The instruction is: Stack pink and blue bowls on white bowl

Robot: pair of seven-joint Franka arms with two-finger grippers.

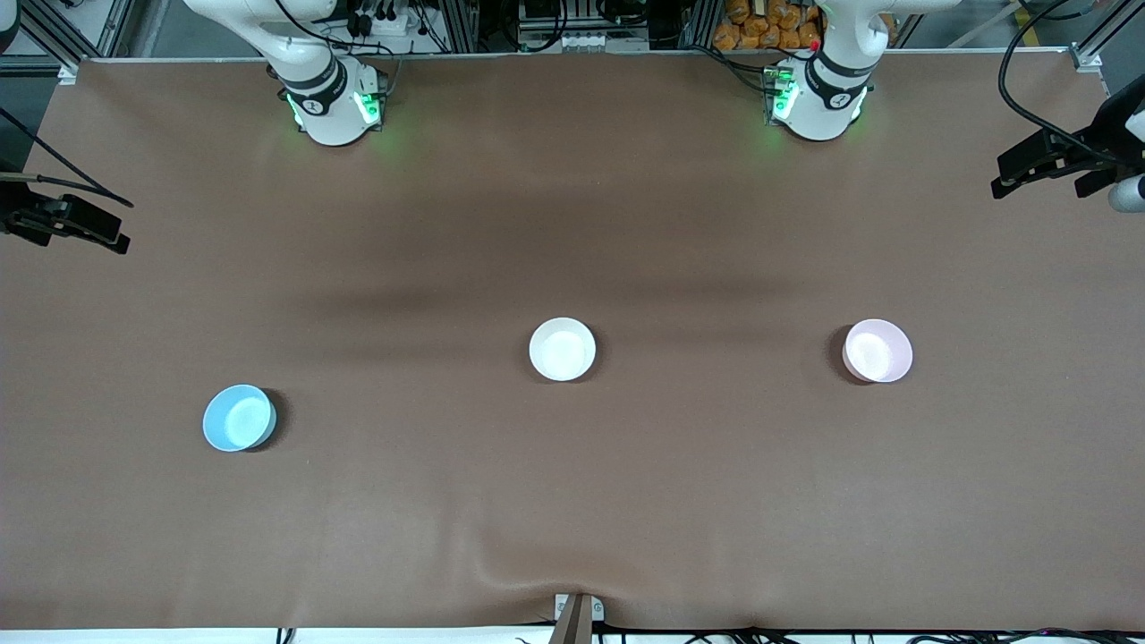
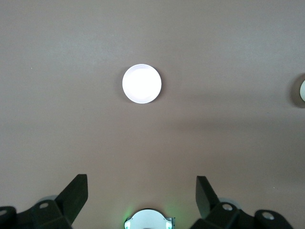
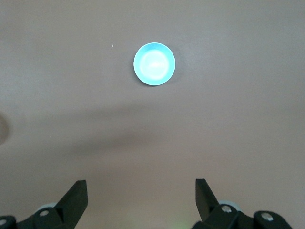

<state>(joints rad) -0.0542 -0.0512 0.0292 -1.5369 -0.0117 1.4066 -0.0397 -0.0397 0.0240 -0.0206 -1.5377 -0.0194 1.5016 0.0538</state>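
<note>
The brown surface [image 1: 572, 501] carries three separate bowls, none stacked yet. The white bowl [image 1: 562, 349] sits mid-surface as base; the pink bowl [image 1: 877, 351] lies toward the left arm's end, the blue bowl [image 1: 239, 418] toward the right arm's, nearer the camera. Left hand [image 2: 142, 195] and right hand [image 3: 141, 196] hang high, spread wide, empty, presumably each ready for its own bowl.

Robot lab bench, not a home or kitchen.
Two white arm bases [image 1: 333, 103] [image 1: 818, 103] with green status lights are bolted along one edge of a table [image 1: 572, 501] under a plain brown cover. Aluminium framing [image 1: 1091, 45], a power strip [image 1: 376, 22] and loose black cables [image 1: 1029, 80] run just off that edge, and a camera bracket [image 1: 577, 613] is clamped at the edge nearest the front camera.
</note>
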